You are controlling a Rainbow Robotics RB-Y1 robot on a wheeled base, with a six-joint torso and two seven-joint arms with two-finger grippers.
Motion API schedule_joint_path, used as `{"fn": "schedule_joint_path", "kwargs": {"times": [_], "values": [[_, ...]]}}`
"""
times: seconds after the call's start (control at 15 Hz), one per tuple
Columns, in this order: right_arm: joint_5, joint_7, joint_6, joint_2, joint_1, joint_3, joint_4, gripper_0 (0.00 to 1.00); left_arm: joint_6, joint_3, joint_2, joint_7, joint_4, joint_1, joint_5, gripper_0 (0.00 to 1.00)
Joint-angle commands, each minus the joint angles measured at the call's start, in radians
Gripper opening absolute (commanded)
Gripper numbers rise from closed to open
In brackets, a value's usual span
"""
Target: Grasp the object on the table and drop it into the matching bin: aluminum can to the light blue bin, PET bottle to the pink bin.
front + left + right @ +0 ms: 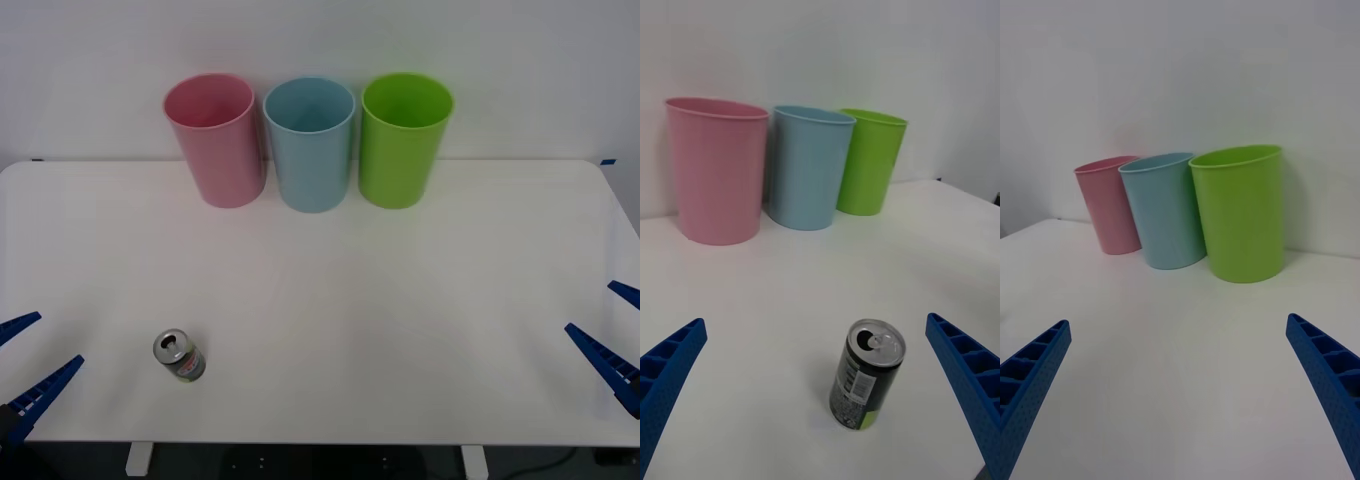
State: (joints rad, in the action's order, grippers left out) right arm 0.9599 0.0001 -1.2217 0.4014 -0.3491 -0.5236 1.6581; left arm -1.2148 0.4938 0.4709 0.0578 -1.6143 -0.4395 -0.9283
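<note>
The aluminum can (179, 356) stands upright on the table (330, 300), near the front edge on the robot's left side — silver top with its tab opening facing up, its side dark with a label and a pale green band (as the left wrist view shows it (866, 373)). Nothing touches it.

The left gripper (28, 362) hangs just beside the can at the table's front left corner, released, its blue ribbed fingers (666, 375) spread wide with the can lower down and a little ahead. The right gripper (612, 332) waits at the table's right edge, well apart from the can, fingers likewise spread and empty.

Along the far edge stand three bins in a row, close together — the pink bin (213, 138), the light blue bin (310, 143) in the middle, and a lime green bin (403, 138).
</note>
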Motion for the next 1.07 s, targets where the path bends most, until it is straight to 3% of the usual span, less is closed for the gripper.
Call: {"fn": "schedule_joint_path", "kwargs": {"times": [0.07,0.6,1.07], "values": [[0.000,0.000,0.000,0.000,0.000,0.000,0.000,1.00,0.005,-0.027,0.000,0.065,0.001,-0.024,0.000,1.00],[0.000,0.000,0.000,0.000,0.000,0.000,0.000,1.00,0.032,-0.073,0.000,0.166,0.008,-0.059,-0.070,1.00],[0.000,0.000,0.000,0.000,0.000,0.000,0.000,1.00,0.063,-0.173,0.000,0.284,0.177,0.016,-0.043,1.00]]}}
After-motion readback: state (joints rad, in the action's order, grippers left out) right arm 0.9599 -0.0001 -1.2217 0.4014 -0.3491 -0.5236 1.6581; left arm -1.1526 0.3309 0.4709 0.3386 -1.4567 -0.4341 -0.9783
